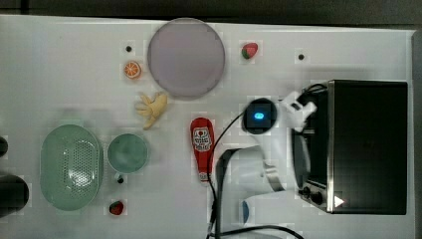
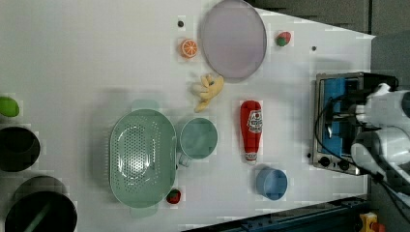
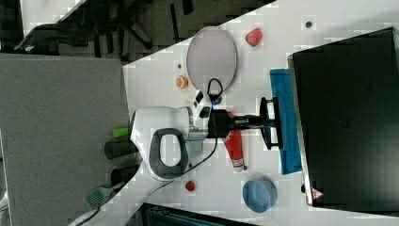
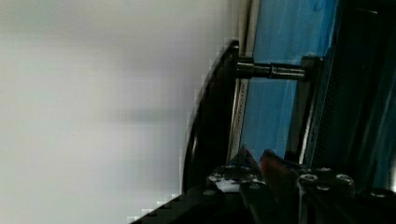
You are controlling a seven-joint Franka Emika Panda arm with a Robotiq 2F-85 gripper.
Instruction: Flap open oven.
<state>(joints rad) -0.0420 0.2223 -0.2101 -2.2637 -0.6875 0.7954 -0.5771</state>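
The gripper point(image 3: 269, 123) reaches steeply down toward the oven point(image 3: 350, 117) and meets the dark bar handle point(image 3: 275, 123) of the blue-tinted glass door point(image 3: 286, 123). In the right view its black fingers point(image 3: 264, 122) lie against the handle near the middle of the bar. Whether they pinch the bar or merely rest on it cannot be told. The wrist view shows the handle point(image 4: 212, 116) as a curved dark bar beside the blue glass point(image 4: 280, 79), joined to it by a short post.

The oven stands at the top view's right edge of the white table point(image 1: 59, 74), black top up, with two black knobs point(image 1: 311, 194) on its silver front frame. In the right view the door stands apart from the oven body, partly swung out.

Writing: a red-and-white warning triangle point(image 3: 318, 193) marks a corner of the oven top. The red ketchup bottle point(image 1: 202, 147), lying flat on the table, bears a white label whose text is too small to read. A blue light point(image 1: 259, 116) glows on the arm's wrist.
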